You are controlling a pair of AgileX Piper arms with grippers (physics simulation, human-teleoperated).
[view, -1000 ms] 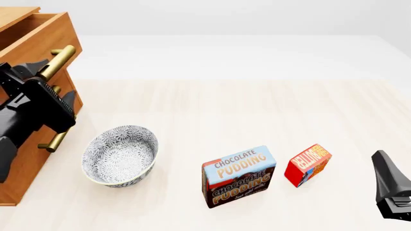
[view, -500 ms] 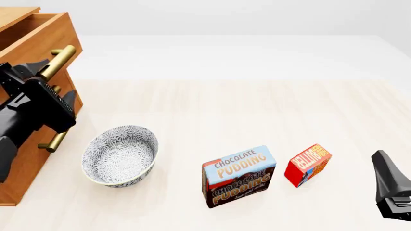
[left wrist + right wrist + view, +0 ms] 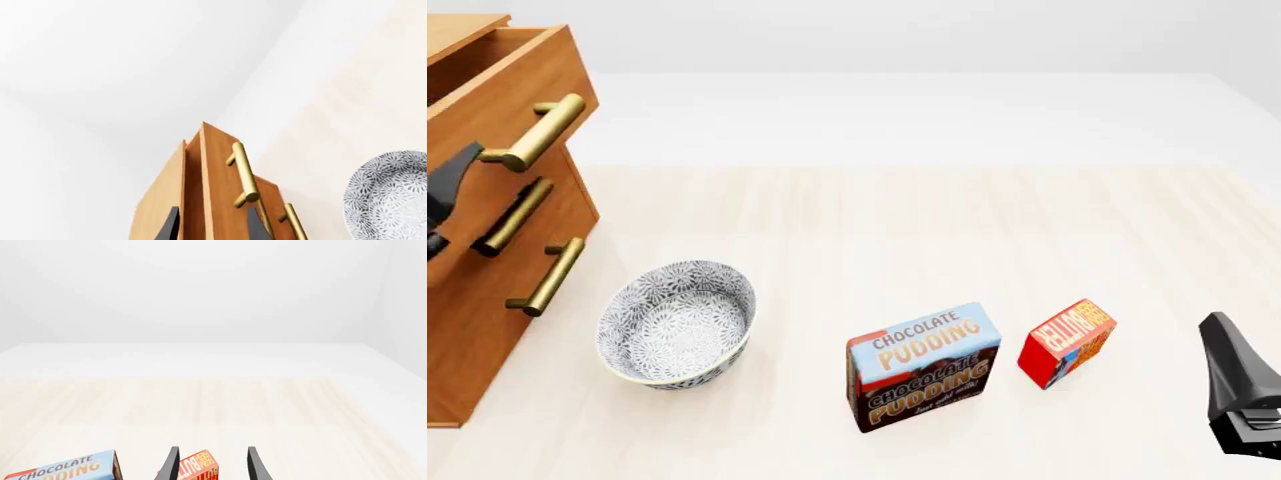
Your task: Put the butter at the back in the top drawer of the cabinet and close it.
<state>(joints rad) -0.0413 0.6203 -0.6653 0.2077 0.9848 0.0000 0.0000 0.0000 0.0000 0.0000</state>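
The butter (image 3: 1068,341) is a small red box with white lettering and an orange-and-blue side. It lies on the surface near the front edge, toward the right, turned at a slant. The cabinet (image 3: 481,330) is light-brown wood and stands at the left edge of the surface, with three stacked drawers, each carrying a brass bar handle. The top drawer (image 3: 501,95) is pulled out, its front standing forward of the two drawers below and its inside open from above.

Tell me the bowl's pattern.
The bowl has a blue-grey floral print on white, clearest in the front view.
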